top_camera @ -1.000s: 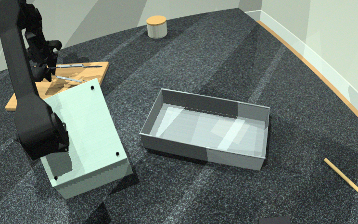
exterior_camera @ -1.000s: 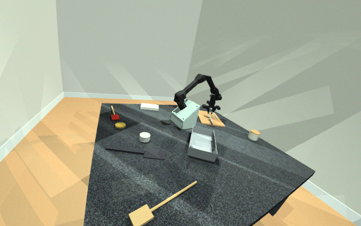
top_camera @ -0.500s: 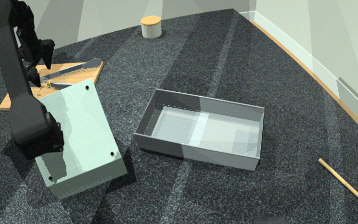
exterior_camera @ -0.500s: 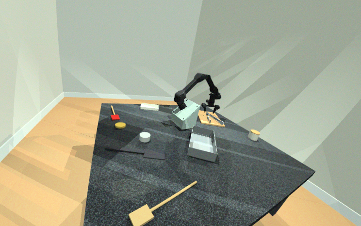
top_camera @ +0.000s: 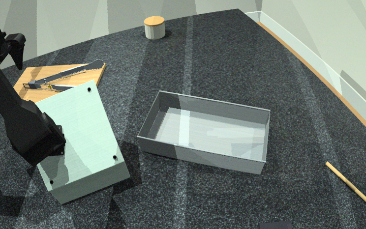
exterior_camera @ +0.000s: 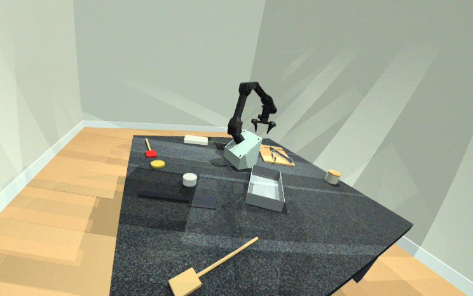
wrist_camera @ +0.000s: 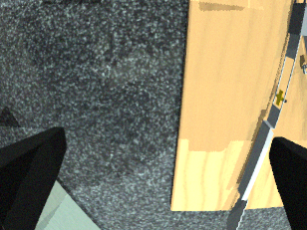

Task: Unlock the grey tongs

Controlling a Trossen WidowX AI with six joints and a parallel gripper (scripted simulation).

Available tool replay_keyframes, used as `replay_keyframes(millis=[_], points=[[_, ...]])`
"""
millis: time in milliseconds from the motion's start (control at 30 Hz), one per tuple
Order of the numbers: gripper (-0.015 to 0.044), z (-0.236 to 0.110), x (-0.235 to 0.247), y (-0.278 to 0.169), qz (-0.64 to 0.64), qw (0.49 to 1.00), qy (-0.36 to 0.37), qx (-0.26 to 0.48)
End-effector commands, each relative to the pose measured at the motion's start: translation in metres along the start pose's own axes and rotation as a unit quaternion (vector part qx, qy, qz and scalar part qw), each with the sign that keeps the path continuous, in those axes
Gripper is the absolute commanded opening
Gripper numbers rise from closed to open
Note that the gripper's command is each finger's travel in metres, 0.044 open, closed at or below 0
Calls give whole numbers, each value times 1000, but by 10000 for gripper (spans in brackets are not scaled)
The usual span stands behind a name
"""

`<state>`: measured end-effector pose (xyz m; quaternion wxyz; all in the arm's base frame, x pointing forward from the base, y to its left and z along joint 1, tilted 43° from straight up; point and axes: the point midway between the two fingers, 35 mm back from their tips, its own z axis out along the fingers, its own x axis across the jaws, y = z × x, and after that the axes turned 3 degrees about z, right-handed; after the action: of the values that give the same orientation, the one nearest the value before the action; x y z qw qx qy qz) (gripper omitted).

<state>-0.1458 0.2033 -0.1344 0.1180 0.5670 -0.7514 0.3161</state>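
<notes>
The grey tongs (top_camera: pixel 69 72) (exterior_camera: pixel 281 154) (wrist_camera: pixel 263 142) lie on the wooden board (top_camera: pixel 87 76) (exterior_camera: pixel 267 159) (wrist_camera: pixel 218 94) with their two arms spread in a narrow V. One tip reaches past the board's edge. My gripper (top_camera: pixel 9 62) (exterior_camera: pixel 262 131) (wrist_camera: pixel 169 143) is open and empty, well above the board's near edge and clear of the tongs. The grey roasting tin (top_camera: pixel 205 158) (exterior_camera: pixel 263 202) stands empty in the middle of the table.
The arm's pale green base box (top_camera: pixel 80 129) (exterior_camera: pixel 240 153) stands beside the board. A white canister with a wooden lid (top_camera: pixel 154 27) (exterior_camera: pixel 332 176) is at the back. A wooden paddle (exterior_camera: pixel 209 266), a white cylinder (exterior_camera: pixel 189 179), a yellow disc (exterior_camera: pixel 157 163) and a red block (exterior_camera: pixel 150 153) lie elsewhere.
</notes>
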Motion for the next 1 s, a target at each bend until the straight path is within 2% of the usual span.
replay_keyframes(millis=[0, 100, 300, 967], points=[[440, 3, 7, -5, 7, 1000, 12, 6], [440, -5, 6, -5, 7, 1000, 11, 6], [440, -49, 5, -6, 3, 1000, 5, 4], [440, -49, 5, -6, 3, 1000, 5, 4]])
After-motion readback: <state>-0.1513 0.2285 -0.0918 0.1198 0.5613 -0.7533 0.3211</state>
